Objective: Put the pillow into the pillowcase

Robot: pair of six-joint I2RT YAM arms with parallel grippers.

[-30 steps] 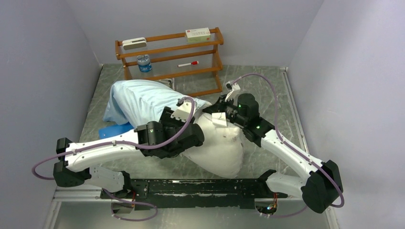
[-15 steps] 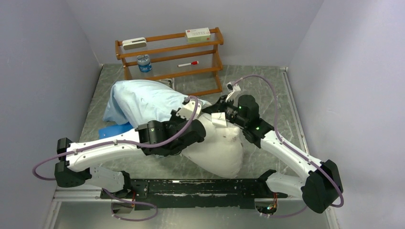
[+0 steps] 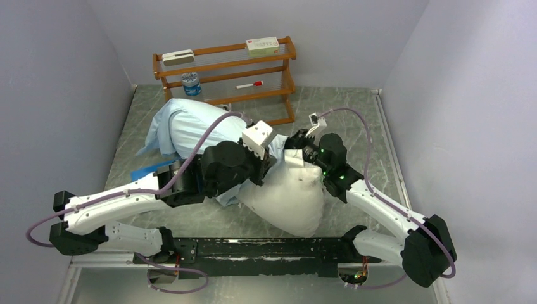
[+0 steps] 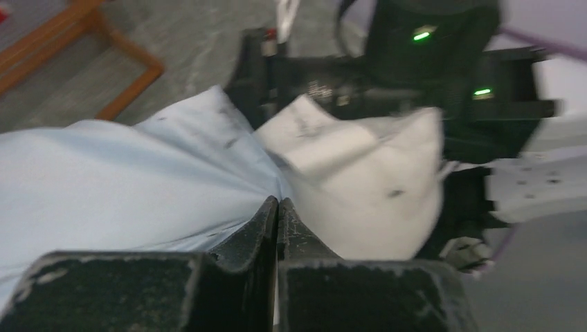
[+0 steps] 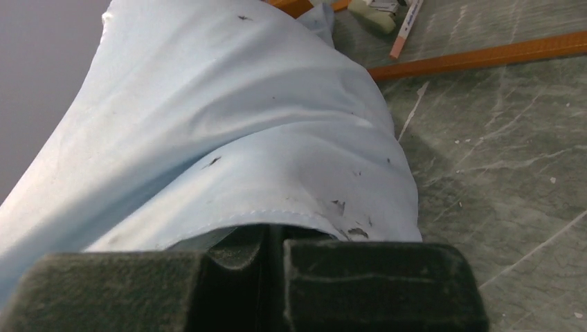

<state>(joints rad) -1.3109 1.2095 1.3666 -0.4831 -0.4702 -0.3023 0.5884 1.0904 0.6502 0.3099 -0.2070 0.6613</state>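
Observation:
The white pillow (image 3: 291, 199) lies mid-table with its far end inside the light blue pillowcase (image 3: 190, 123). My left gripper (image 3: 267, 166) sits at the sack's mouth. In the left wrist view its jaws (image 4: 277, 202) are pressed together, with pillowcase (image 4: 124, 173) folds converging on the tips and the pillow (image 4: 360, 180) to the right. My right gripper (image 3: 292, 144) is at the far side of the mouth. In the right wrist view it (image 5: 273, 232) is shut, and the stitched hem of the pillowcase (image 5: 228, 138) drapes over its tips.
A wooden rack (image 3: 225, 69) stands at the back, holding a box, a red marker and a small jar. A flat bright-blue rectangle (image 3: 149, 172) lies under the left arm. Grey walls close in on the left and right sides.
My left gripper has closed at the pillowcase's mouth. Its wrist has risen and shifted right and back, drawing the blue fabric along. The right gripper has barely moved.

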